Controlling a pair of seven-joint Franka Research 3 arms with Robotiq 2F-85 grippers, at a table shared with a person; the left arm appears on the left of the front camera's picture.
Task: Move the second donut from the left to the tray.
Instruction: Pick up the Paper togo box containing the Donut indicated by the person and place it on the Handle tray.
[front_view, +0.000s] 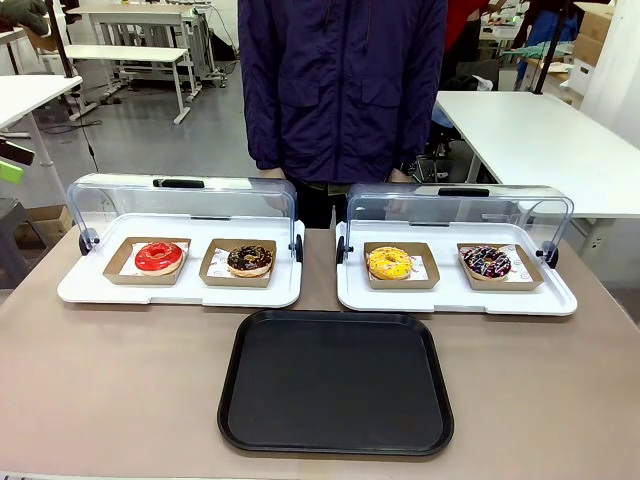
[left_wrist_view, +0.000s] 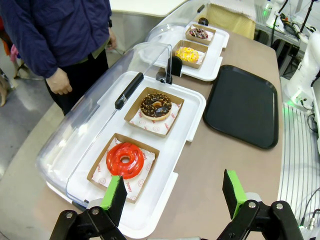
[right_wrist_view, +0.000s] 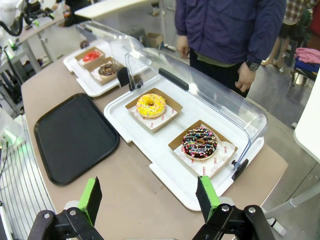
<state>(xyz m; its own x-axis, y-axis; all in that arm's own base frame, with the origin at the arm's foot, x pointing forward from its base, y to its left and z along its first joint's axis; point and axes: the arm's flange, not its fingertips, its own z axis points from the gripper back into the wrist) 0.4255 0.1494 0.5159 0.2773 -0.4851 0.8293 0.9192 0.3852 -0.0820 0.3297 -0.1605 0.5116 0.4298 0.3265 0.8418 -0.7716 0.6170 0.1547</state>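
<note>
The left claw (left_wrist_view: 174, 186) rises from the bottom of its wrist view with its green-padded fingers spread wide and nothing between them, hovering over the near end of the left white tray (left_wrist_view: 192, 107), whose clear domed lid (left_wrist_view: 100, 100) is swung back toward the person. Just ahead of it sits the red donut (left_wrist_view: 124, 160), and directly beyond that, in the next place along the same white tray, lies the second donut from the left (left_wrist_view: 156, 105), dark with pale crumbs, flat in its square cardboard holder (left_wrist_view: 134, 114). So the target lies straight ahead of the left claw and a little to the left of its centre line, with the red donut in between. The holder's edges run slantwise to the line between the fingers, so the wrist would probably need a turn to meet it squarely. The tray (left_wrist_view: 242, 105) lies bare on the desk (front_view: 120, 380), just beside that white tray, on the robot's side of it, a short sideways carry away. The right claw (right_wrist_view: 149, 192) also stands wide apart and empty, but the same donut (right_wrist_view: 107, 70) is well away from it, past the yellow and sprinkled ones, so the left arm is clearly nearer.
</note>
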